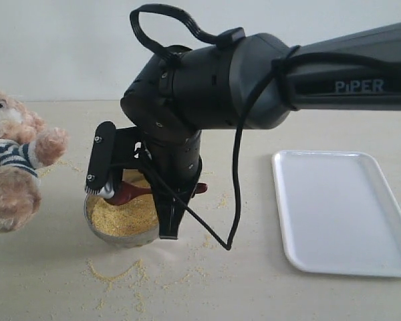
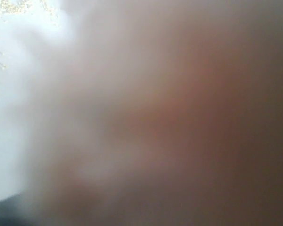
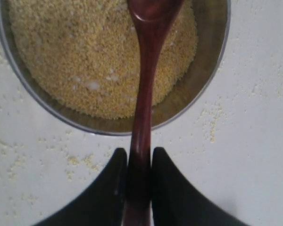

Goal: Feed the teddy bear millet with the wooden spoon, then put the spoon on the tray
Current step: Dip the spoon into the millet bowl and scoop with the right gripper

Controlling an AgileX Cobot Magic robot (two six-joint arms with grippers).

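Spoon (image 3: pixel 144 94), stiff, light and likely slick, reaches its scoop end over the millet (image 3: pixel 85 61) in the steel bowl (image 3: pixel 212 70) left of the tray (image 1: pixel 341 214), your right gripper (image 3: pixel 139 157) pinching the slim handle, so carry it level.

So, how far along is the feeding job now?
Done: the right gripper is shut on the wooden spoon, at its handle. In hand: the spoon's bowl is at the millet in the steel bowl. Left: feeding the teddy bear, then laying the spoon on the tray.
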